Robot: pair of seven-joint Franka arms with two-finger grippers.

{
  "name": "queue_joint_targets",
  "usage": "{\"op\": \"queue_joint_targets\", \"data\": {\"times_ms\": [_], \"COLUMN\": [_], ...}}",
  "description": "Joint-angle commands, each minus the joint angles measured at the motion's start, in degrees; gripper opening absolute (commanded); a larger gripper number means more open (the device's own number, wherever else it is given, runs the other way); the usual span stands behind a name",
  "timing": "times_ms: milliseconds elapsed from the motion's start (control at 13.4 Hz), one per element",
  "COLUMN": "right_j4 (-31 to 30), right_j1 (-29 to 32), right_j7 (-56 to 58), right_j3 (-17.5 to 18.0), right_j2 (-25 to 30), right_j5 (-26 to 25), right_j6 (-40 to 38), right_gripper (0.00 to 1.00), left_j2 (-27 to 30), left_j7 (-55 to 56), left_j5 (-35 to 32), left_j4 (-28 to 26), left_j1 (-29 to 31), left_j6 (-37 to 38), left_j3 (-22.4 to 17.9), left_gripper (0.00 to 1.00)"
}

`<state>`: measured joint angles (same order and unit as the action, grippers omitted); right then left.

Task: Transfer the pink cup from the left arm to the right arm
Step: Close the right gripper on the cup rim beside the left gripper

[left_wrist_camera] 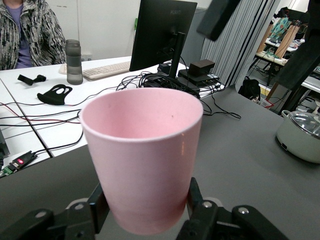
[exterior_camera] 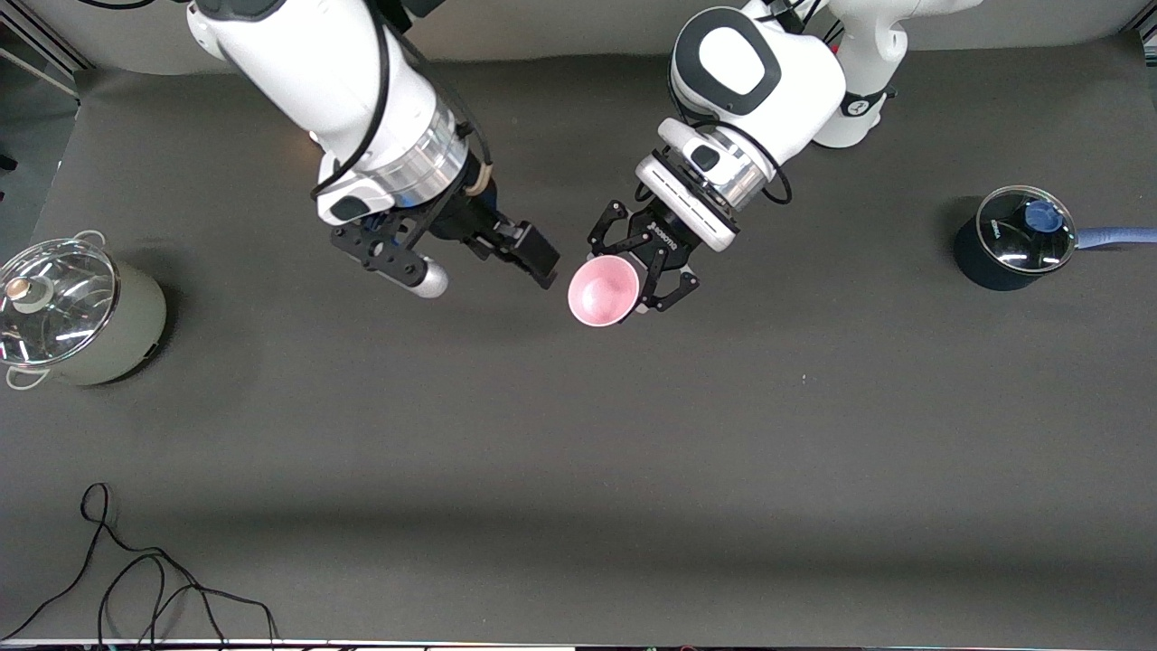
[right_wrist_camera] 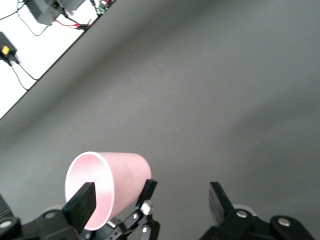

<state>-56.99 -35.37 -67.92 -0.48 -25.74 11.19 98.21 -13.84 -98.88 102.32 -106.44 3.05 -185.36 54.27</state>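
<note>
Front view: smooth tapered pink cup (exterior_camera: 603, 290), matte table (exterior_camera: 633, 470).

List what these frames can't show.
1. cup base: left wrist view, hidden by left gripper fingers and the bottom edge.
2. green pot contents: front view, glare on its lid.
3. dark pot handle's end: front view, cut by the edge.
4. whether right gripper is level with the cup: front view looks down from above.

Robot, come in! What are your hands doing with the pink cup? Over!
Left hand shut on pink cup, held in the air. Right hand open beside it, not touching. Nothing in the way.
</note>
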Motion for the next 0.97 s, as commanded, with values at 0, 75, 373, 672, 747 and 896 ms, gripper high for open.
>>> {"op": "queue_joint_targets", "data": {"times_ms": [0,75,373,672,747,896], "right_j4": [2.41,2.33,2.33,2.33,2.33,2.24], "right_j1": [-1.10,-1.37,-4.08,-4.18,-4.18,-4.18], "right_j7": [4.71,5.07,4.64,4.63,4.64,4.63], "right_j3": [-0.49,-0.49,-0.58,-0.58,-0.58,-0.58], "right_j2": [-1.16,-1.59,-4.66,-5.73,-5.81,-5.81], "right_j5": [-1.08,-1.08,-3.54,-3.63,-3.63,-3.63], "right_j6": [1.02,2.24,4.45,5.33,5.68,5.68], "right_gripper": [1.00,1.00,1.00,0.88,0.64,0.06], "left_j2": [-1.10,-1.10,-1.10,-1.10,-1.10,-1.10], "left_j7": [-1.14,-1.14,-1.05,-1.05,-1.05,-1.05], "left_j5": [0.42,0.33,0.42,0.42,0.42,0.42], "left_j4": [1.68,1.77,2.03,2.03,2.03,2.03], "left_j1": [-1.20,-1.20,-1.20,-1.20,-1.20,-1.20], "left_j6": [-1.76,-2.20,-2.99,-3.25,-3.25,-3.25], "left_j3": [-0.39,-0.39,-0.39,-0.39,-0.39,-0.39], "left_gripper": [0.45,0.45,0.45,0.45,0.45,0.45]}}
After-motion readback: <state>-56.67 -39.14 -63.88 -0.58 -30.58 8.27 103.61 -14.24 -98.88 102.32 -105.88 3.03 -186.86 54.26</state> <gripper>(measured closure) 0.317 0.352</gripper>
